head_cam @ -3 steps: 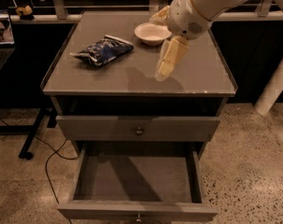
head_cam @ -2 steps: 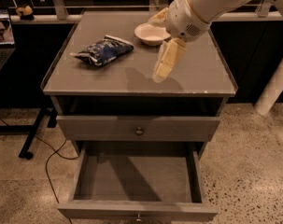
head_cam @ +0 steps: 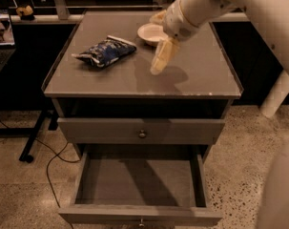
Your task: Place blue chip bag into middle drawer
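Note:
The blue chip bag (head_cam: 105, 52) lies flat on the left half of the cabinet top (head_cam: 201, 78), crinkled and dark blue with white markings. My gripper (head_cam: 161, 56) hangs over the cabinet top to the right of the bag, a short gap away and not touching it. It is just in front of the white bowl (head_cam: 151, 32). It holds nothing. The middle drawer (head_cam: 139, 182) is pulled out below, its plain grey inside bare. The uppermost drawer front (head_cam: 142, 130) with a round knob is closed.
My pale arm (head_cam: 239, 8) reaches in from the upper right. A white post (head_cam: 277, 94) stands right of the cabinet. A black stand leg and cable (head_cam: 36, 142) lie on the speckled floor at left. A dark shelf runs behind the cabinet.
My gripper has moved a little to the left, closer to the blue chip bag. The bag, the bowl and the drawers have not moved.

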`<state>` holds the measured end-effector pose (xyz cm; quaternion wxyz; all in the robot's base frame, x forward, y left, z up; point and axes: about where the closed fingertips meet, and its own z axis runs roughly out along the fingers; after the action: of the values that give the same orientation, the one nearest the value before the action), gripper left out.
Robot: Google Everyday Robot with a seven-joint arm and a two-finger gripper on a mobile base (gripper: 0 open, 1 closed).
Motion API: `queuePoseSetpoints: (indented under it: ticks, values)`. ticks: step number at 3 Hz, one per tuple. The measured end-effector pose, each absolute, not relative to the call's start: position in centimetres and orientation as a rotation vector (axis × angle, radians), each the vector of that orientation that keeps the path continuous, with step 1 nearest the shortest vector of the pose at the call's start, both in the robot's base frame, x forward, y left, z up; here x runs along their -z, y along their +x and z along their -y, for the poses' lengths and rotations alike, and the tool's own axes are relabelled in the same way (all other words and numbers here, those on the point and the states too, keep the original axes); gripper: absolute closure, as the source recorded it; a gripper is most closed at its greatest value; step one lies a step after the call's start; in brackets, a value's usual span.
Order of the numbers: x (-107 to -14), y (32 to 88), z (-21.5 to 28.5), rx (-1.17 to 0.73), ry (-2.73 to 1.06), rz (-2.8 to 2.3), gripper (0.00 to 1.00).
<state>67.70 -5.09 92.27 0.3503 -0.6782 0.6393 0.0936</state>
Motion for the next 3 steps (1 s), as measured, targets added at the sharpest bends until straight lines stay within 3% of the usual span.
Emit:
queuePoseSetpoints:
  ticks: [3]
  values:
    - [-87.7,78.3,0.6,-0.41,-1.746,-1.535,0.0]
